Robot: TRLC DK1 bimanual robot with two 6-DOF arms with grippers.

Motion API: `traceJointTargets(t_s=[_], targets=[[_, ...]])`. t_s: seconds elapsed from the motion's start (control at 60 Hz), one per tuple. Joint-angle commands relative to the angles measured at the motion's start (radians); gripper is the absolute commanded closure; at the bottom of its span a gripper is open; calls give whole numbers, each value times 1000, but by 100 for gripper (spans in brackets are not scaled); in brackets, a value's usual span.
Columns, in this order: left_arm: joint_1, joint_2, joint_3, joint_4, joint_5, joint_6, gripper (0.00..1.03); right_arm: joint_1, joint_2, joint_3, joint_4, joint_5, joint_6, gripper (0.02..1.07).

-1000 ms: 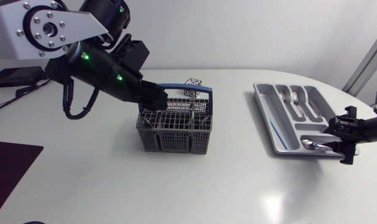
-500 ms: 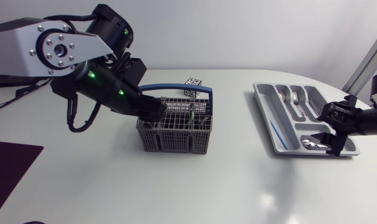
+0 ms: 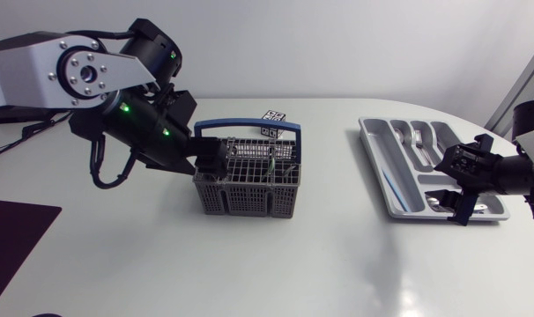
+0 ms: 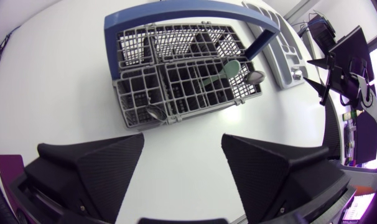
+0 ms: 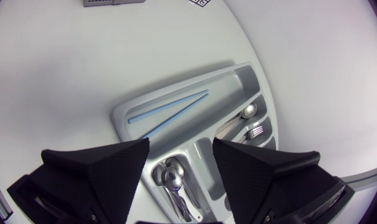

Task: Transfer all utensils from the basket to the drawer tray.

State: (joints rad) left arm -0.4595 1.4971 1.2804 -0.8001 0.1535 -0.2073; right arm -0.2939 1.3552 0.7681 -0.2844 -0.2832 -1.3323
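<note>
Black left gripper (image 4: pixel 182 149): fingers wide apart, nothing btwn them, hanging over the grey cutlery basket (image 4: pixel 123 99). L arm comes in bent, wrist angled down at the basket's left end. Green spoon (image 4: pixel 221 73) & metal spoon (image 4: pixel 255 76) stand inside. Right gripper (image 5: pixel 179 149) also spread, empty, low over the drawer tray (image 5: pixel 123 115), above several silver spoons (image 5: pixel 173 177). Fork (image 5: pixel 254 132) and blue sticks (image 5: pixel 170 107) lie in other slots.

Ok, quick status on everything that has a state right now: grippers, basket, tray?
left gripper: open, empty, by the basket's edge.
right gripper: open, empty, over the drawer tray.
basket: upright, handle up, green spoon and metal spoons inside.
drawer tray: lying flat, holding blue chopsticks, silver spoons and a fork.
</note>
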Motion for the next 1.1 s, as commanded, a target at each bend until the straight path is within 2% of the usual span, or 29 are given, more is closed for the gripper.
traceJointTargets(t_s=[0.0,0.2,0.267,0.367,0.433,0.517,0.65,0.867,0.983,1.083], targets=[[7,14,36,-37,14,-24,8,12,-21,-30,-16,4,16,32],[-27,15,48,-48,-15,-20,5,16,-31,-41,-21,4,16,32],[-30,32,59,-50,-22,-55,5,21,-36,-49,-21,4,16,32],[-62,48,63,-48,-127,-67,5,25,-45,-59,-19,4,16,32],[-76,57,69,-48,-163,-98,4,25,-47,-62,-19,4,15,32],[-85,60,54,-36,-164,-173,4,25,-53,-62,-21,4,15,32],[-82,81,48,-22,-163,-369,7,33,-71,-73,-24,4,15,32],[-64,158,120,-114,-131,-517,7,59,-120,-105,-33,3,36,32],[-54,212,200,-229,-129,-586,6,87,-160,-124,-52,4,70,33],[-38,235,232,-280,-117,-681,6,128,-202,-161,-59,15,104,33]])
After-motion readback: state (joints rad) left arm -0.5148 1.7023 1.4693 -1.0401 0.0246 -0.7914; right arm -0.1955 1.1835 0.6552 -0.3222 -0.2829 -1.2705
